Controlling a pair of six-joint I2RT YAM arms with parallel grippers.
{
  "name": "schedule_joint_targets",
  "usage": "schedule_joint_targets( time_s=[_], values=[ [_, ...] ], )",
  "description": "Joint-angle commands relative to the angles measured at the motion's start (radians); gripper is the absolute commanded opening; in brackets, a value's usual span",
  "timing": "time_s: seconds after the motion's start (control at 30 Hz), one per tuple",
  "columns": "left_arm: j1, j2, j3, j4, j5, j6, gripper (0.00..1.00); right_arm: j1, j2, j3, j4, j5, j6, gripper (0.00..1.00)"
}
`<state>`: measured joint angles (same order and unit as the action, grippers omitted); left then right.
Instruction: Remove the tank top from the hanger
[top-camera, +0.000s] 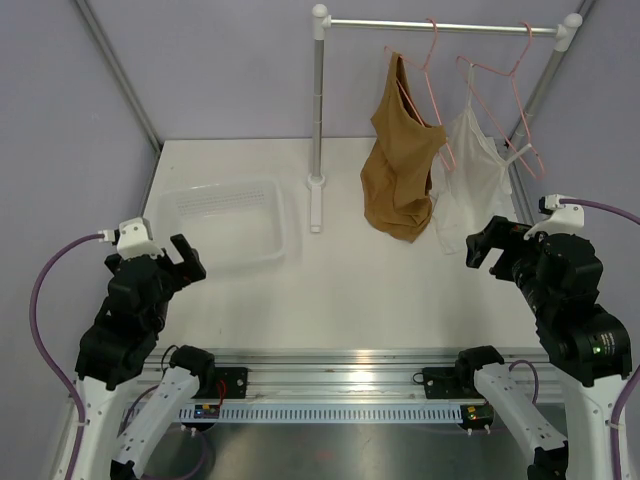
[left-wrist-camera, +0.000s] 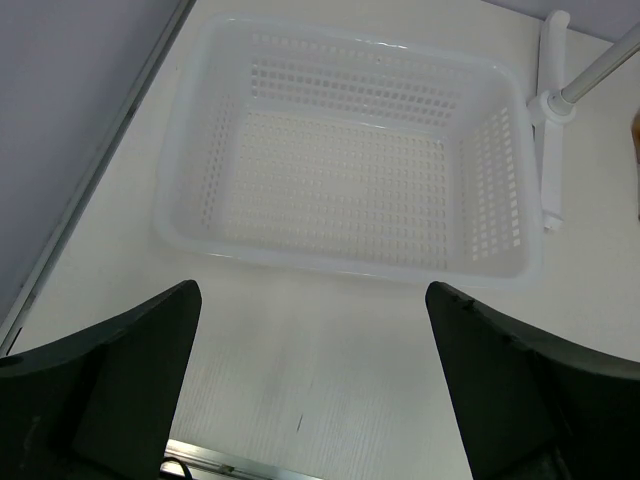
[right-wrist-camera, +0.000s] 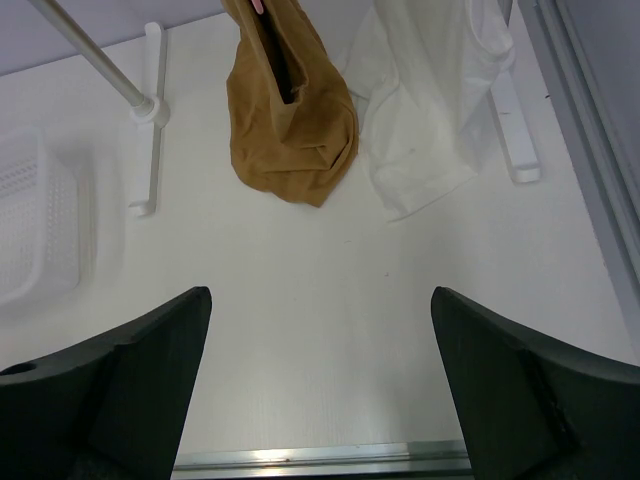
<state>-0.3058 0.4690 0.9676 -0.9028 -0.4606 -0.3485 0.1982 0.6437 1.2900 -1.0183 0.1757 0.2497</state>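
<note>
Tank top (top-camera: 400, 170): hangs from hanger (top-camera: 428, 70) on the rail (top-camera: 440, 27), hem slumped on table (top-camera: 330, 300), just beside white top (top-camera: 470, 185). Left gripper (top-camera: 180, 262), right gripper (top-camera: 488, 245): jaws wide apart, empty, well short. I'd send right to pinch a strap, lifting it off the wire.

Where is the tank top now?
Top view, right of centre: the tan-brown fabric tank top hangs from the thin pink wire hanger, left of the white sheer top.

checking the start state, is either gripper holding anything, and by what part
Nothing is held. The left gripper and the right gripper both stand open and empty. The tank top hangs on the hanger, untouched.
</note>
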Motion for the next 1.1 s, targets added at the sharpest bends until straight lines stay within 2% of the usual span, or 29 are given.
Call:
schedule_joint_targets(
  time_s=[0.0,0.17,0.37,0.43,0.53,0.67,0.87,1.07],
  values=[
    [-0.004,-0.016,-0.004,0.051,-0.016,-0.012,0.99,0.004,0.01,0.006,0.034,0.008,-0.024,1.0],
    [-0.004,-0.018,-0.015,0.061,-0.01,-0.017,0.99,0.004,0.059,0.026,0.046,-0.021,-0.014,0.99],
    [-0.004,-0.015,-0.058,0.094,-0.015,-0.033,0.99,0.004,0.144,0.051,0.182,0.019,-0.05,0.99],
    [-0.004,-0.007,-0.061,0.102,-0.01,-0.033,0.99,0.004,0.183,0.106,0.231,0.047,-0.067,0.99],
    [-0.004,-0.001,-0.067,0.108,0.006,-0.032,0.99,0.006,0.276,0.212,0.279,0.051,-0.122,0.99],
    [-0.004,-0.004,-0.067,0.111,0.008,-0.032,0.99,0.004,0.5,0.397,0.304,0.048,-0.216,1.0],
    [-0.004,-0.009,-0.072,0.12,0.022,-0.029,0.99,0.004,0.831,0.704,0.23,-0.158,-0.286,0.99],
    [-0.004,-0.01,-0.075,0.125,0.039,-0.026,0.99,0.004,1.037,0.899,0.213,-0.157,-0.348,0.93]
  ],
)
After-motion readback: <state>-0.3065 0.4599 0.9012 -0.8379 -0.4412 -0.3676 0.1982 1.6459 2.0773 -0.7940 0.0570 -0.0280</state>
